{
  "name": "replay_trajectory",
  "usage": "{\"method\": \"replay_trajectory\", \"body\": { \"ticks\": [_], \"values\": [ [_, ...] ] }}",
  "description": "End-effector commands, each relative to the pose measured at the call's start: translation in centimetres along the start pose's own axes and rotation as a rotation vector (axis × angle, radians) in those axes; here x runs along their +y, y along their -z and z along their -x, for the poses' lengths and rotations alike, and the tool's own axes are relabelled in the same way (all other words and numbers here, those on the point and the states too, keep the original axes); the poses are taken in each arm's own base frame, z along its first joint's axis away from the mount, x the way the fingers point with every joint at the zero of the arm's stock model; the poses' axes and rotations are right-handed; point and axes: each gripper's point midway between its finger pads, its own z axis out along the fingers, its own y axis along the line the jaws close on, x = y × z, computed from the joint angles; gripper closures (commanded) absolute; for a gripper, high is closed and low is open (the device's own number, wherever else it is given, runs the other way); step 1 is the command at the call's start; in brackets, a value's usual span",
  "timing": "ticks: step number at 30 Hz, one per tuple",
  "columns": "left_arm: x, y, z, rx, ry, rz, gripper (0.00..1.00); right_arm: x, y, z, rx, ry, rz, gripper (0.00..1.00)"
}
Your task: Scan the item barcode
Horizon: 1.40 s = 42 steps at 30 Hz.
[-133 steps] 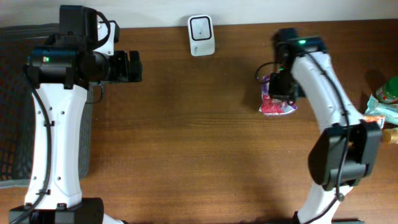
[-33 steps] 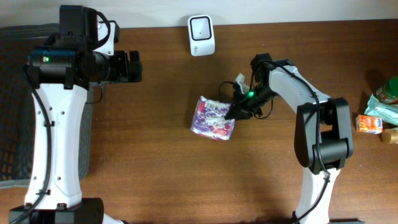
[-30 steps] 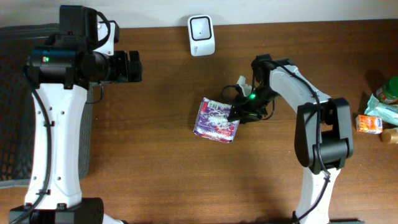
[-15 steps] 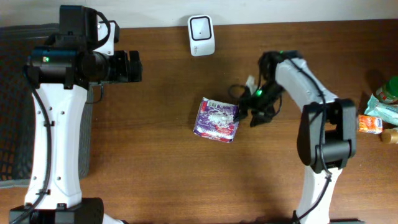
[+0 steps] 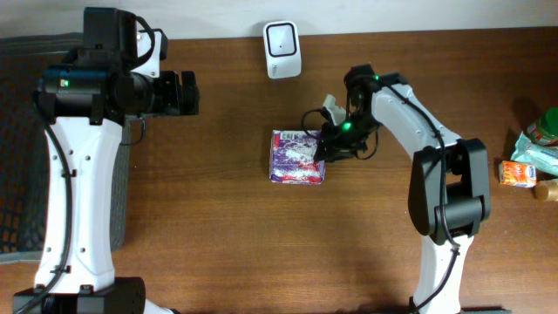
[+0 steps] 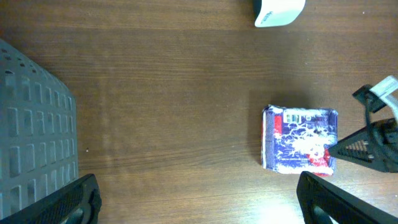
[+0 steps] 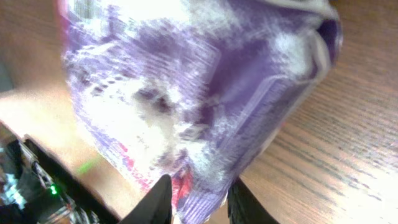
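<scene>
Right gripper [image 5: 322, 153] back on packet [image 5: 295, 158]

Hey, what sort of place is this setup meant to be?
Probably a mock shop checkout on a wooden table: a white barcode scanner at the back edge, a purple snack packet mid-table, packaged groceries at the right edge, and a grey basket on the left.

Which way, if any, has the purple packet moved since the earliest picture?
Yes. The purple packet moved left: formerly right of the white scanner, it now lies almost below it.
</scene>
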Motion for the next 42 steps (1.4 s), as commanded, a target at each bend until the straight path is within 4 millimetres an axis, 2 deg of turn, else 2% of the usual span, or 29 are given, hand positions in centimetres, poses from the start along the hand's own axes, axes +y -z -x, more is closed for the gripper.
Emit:
{"method": "replay_trajectory", "body": {
  "ticks": [1, 2, 3, 5, 7, 8, 11, 13, 14, 15, 17, 18, 19, 21, 24, 26, 30, 33, 34, 37, 40, 42],
  "values": [
    [-0.2, 0.7, 0.1, -0.018, -0.009, -0.010, 0.01, -0.3, 1.3, 0.1, -0.004, 0.144, -0.034, 0.75],
    [-0.2, 0.7, 0.1, -0.018, -0.009, -0.010, 0.01, -0.4, 1.3, 0.0, -0.001, 0.140, -0.035, 0.75],
    [-0.1, 0.7, 0.1, -0.018, -0.009, -0.010, 0.01, -0.5, 1.3, 0.2, -0.010, 0.101, -0.039, 0.67],
    [-0.1, 0.7, 0.1, -0.017, -0.009, -0.010, 0.01, -1.4, 1.5, 0.6, -0.030, -0.074, -0.078, 0.65],
    [-0.2, 0.7, 0.1, -0.017, -0.009, -0.010, 0.01, -3.0, 1.8, 0.6, -0.051, -0.326, -0.151, 0.43],
    [-0.2, 0.7, 0.1, -0.017, -0.009, -0.010, 0.01, -3.2, 1.6, 0.7, -0.062, -0.368, -0.149, 0.40],
    [-0.2, 0.7, 0.1, -0.017, -0.009, -0.010, 0.01, -3.3, 0.1, 0.4, -0.060, -0.423, -0.148, 0.40],
    [-0.1, 0.7, 0.1, -0.018, -0.009, -0.010, 0.01, -2.1, -1.9, 0.5, -0.058, -0.385, -0.087, 0.40],
    [-0.1, 0.7, 0.1, -0.017, -0.009, -0.010, 0.01, -1.5, -2.8, 0.7, -0.061, -0.361, -0.065, 0.41],
    [-0.2, 0.7, 0.1, -0.018, -0.009, -0.010, 0.01, -1.1, -3.7, 0.7, -0.065, -0.334, -0.065, 0.46],
    [-0.2, 0.7, 0.1, -0.018, -0.009, -0.010, 0.01, -0.5, -4.7, 1.0, -0.077, -0.286, -0.068, 0.72],
    [-0.2, 0.7, 0.1, -0.018, -0.009, -0.010, 0.01, -0.9, -4.6, 1.2, -0.088, -0.254, -0.108, 0.93],
    [-0.2, 0.7, 0.1, -0.018, -0.009, -0.010, 0.01, -1.6, -3.9, 1.3, -0.096, -0.260, -0.152, 0.96],
    [-0.1, 0.7, 0.1, -0.018, -0.009, -0.010, 0.01, -1.8, -1.7, 1.8, -0.093, -0.170, -0.169, 0.96],
    [-0.2, 0.7, 0.1, -0.018, -0.009, -0.010, 0.01, -0.5, 2.7, 3.0, -0.100, 0.036, -0.179, 0.96],
    [-0.2, 0.7, 0.1, -0.018, -0.009, -0.010, 0.01, 0.3, 4.1, 3.5, -0.108, 0.140, -0.185, 0.96],
    [-0.1, 0.7, 0.1, -0.018, -0.009, -0.010, 0.01, -0.1, 3.4, 3.2, -0.096, 0.083, -0.181, 0.96],
    [-0.2, 0.7, 0.1, -0.018, -0.009, -0.010, 0.01, -0.8, 2.2, 2.6, -0.091, -0.065, -0.170, 0.96],
    [-0.1, 0.7, 0.1, -0.017, -0.009, -0.010, 0.01, -0.9, 1.3, 2.4, -0.087, -0.103, -0.145, 0.85],
    [-0.1, 0.7, 0.1, -0.018, -0.009, -0.010, 0.01, -1.0, -0.2, 1.1, -0.047, -0.151, -0.102, 0.66],
    [-0.1, 0.7, 0.1, -0.018, -0.009, -0.010, 0.01, -0.8, 0.4, 1.0, -0.043, -0.176, -0.106, 0.25],
    [-0.2, 0.7, 0.1, -0.018, -0.009, -0.010, 0.01, -1.3, 1.3, 1.2, -0.052, -0.190, -0.117, 0.19]
  ]
}}
